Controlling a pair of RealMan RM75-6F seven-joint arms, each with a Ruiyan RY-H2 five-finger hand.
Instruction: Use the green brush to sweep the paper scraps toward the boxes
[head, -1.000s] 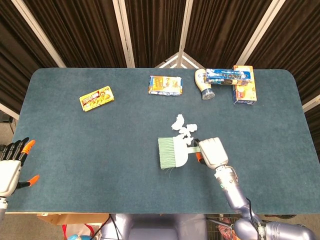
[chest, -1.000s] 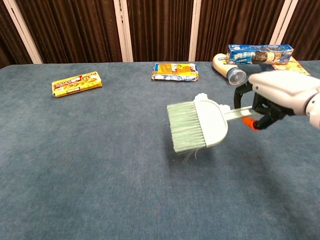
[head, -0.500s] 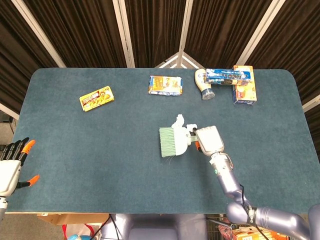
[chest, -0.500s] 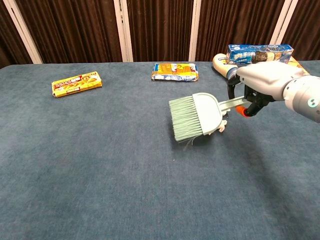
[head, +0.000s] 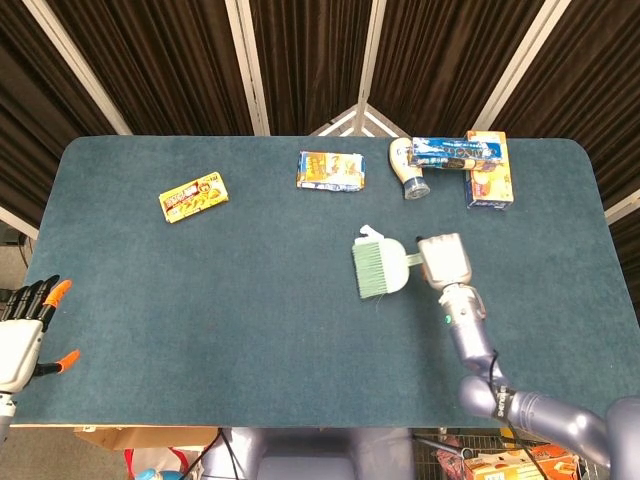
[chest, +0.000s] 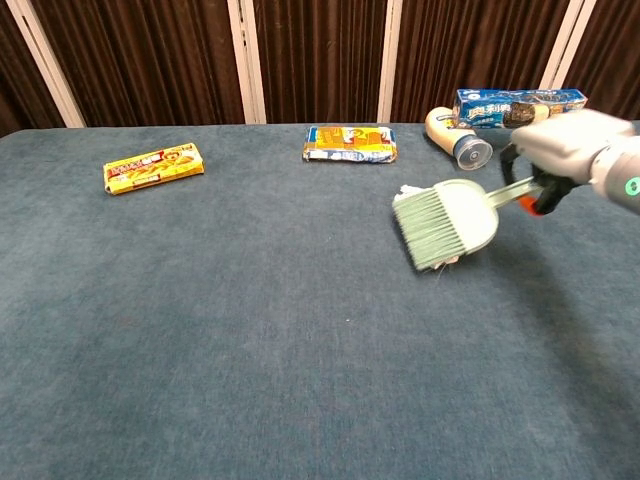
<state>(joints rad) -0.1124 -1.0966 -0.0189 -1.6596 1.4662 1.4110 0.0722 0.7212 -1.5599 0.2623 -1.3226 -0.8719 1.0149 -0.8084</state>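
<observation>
The right hand (head: 444, 262) gripped the green brush (head: 379, 268) by its handle — bristles extending to the hand's left over the paper scraps (head: 369, 233), mid-worktop (head: 200, 300), short of the boxes (head: 488, 170). The left hand (head: 22, 325) rested spread, empty, at the worktop's edge.

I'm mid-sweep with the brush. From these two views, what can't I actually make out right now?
- Paper scraps: only a small white bit shows past the green brush in both views; the brush head hides the rest.
- Right hand: the chest view cuts its forearm off at the right edge; the head view shows only its back, so its hold on the handle is hidden.
- Left hand: cut off by the head view's left edge, absent from the chest view.
- Box labels: too small to read.
</observation>
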